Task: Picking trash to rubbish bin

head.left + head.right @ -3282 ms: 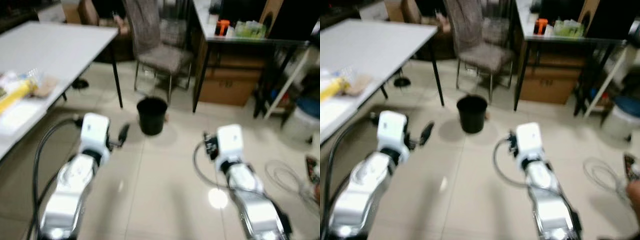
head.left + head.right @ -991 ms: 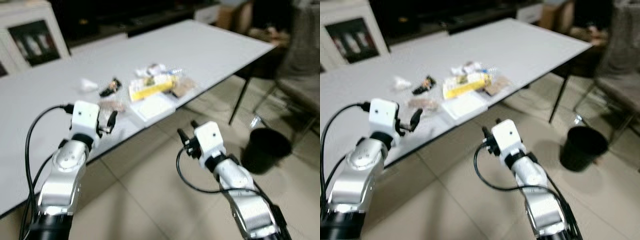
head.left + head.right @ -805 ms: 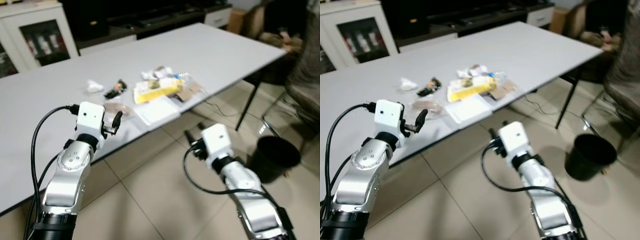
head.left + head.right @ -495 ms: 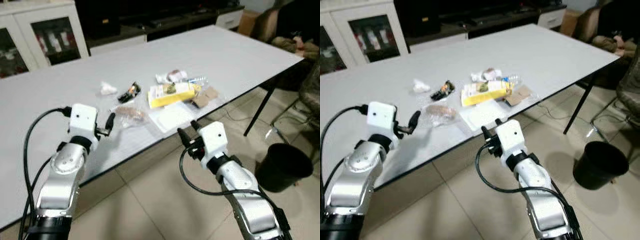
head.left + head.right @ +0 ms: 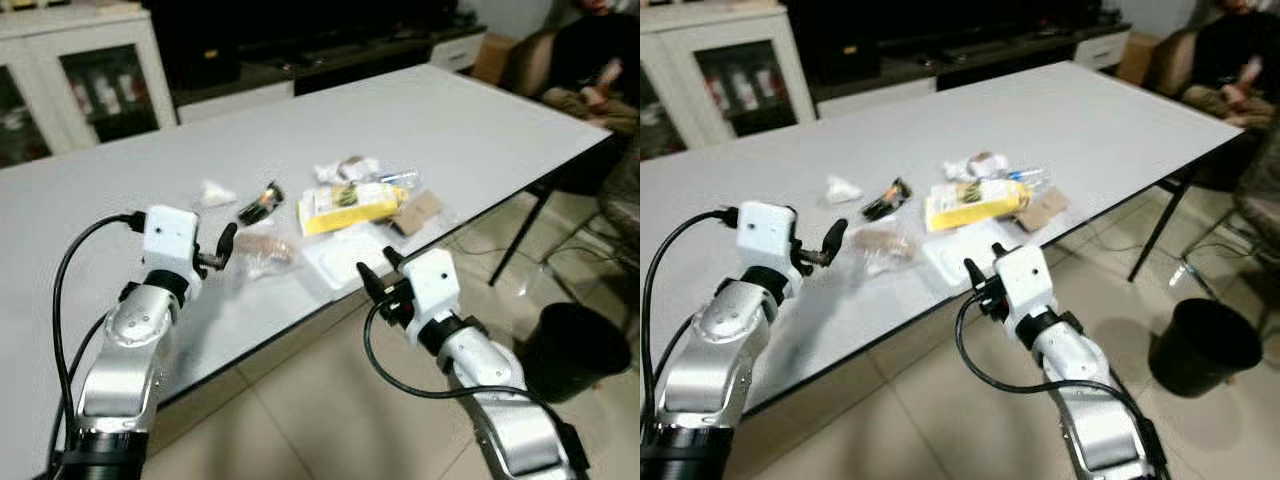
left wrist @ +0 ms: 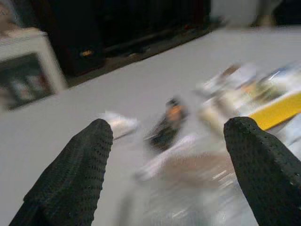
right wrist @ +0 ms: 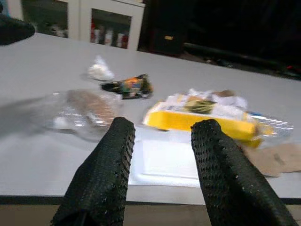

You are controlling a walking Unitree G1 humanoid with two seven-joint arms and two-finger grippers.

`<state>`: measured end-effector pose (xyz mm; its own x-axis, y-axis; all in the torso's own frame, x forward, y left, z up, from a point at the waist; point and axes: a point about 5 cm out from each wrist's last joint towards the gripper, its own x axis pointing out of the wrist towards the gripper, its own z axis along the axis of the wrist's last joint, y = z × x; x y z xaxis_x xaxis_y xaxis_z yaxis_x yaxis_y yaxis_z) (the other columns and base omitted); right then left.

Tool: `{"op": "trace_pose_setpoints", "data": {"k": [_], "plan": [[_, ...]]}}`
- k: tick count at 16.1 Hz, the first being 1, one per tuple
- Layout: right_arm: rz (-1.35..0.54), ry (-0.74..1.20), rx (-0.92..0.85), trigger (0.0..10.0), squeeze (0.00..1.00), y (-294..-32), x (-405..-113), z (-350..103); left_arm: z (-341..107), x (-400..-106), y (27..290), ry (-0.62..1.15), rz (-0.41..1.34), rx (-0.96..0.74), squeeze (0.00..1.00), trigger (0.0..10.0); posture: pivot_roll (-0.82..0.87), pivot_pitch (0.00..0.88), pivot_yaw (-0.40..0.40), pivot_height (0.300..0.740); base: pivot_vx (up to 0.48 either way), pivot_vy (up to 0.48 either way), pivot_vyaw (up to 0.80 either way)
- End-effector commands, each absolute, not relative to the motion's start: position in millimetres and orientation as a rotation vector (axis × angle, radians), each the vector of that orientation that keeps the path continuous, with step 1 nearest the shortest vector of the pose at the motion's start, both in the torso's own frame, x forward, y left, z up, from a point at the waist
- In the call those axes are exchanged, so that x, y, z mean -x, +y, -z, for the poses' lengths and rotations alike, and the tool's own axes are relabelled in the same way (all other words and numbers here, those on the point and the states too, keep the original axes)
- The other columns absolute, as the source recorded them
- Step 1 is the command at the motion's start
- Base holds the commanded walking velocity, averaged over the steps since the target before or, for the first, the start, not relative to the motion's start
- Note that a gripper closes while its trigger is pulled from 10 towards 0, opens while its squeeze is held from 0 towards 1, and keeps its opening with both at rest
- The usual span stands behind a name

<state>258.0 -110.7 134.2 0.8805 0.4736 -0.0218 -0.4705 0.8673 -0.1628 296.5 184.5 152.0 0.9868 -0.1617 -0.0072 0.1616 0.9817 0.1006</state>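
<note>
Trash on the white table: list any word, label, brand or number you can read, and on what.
None can be read.
Yellow packet: print too blurred.
Dark wrapper: colours, no legible text.
Clear bag: no text seen.
Brown card: plain.

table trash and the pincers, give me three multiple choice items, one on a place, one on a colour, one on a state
1. Where is the black bin?
A. on the table
B. on the floor past the table's end, on the robot's right
C. under the cabinet

2. What colour is the long packet in the pile of trash?
A. yellow
B. blue
C. red

3. How is the left pincer?
A. shut on a wrapper
B. open, holding nothing
C. shut, holding nothing

Answers: 1 B, the bin stands on the tiles beside the table. 2 A, its side is plainly yellow. 3 B, the left wrist view shows a wide gap between its fingers with nothing in it.
</note>
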Motion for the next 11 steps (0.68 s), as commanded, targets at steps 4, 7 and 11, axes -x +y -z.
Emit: {"op": "trace_pose_setpoints", "data": {"k": [4, 7, 11], "plan": [[-0.486, -0.029, 0.161, 10.0, 0.0, -116.6, -261.2, -140.4, -142.8, -306.2, 175.1, 0.041, 0.284, -0.077, 1.0, 10.0, -0.07, 0.0, 0.015, 0.74, 0.0, 0.0, 0.0], [-0.491, -0.022, 0.154, 10.0, 0.0, -118.9, -261.9, -139.5, -131.2, -321.7, 169.2, 0.092, 0.363, -0.069, 1.0, 10.0, -0.07, 0.0, 0.009, 0.74, 0.0, 0.0, 0.0], [-0.514, -0.017, 0.159, 10.0, 0.0, -116.8, -261.6, -140.0, -128.1, -344.3, 149.7, 0.101, 0.444, -0.074, 1.0, 10.0, -0.08, 0.0, 0.004, 0.74, 0.0, 0.0, 0.0]]}}
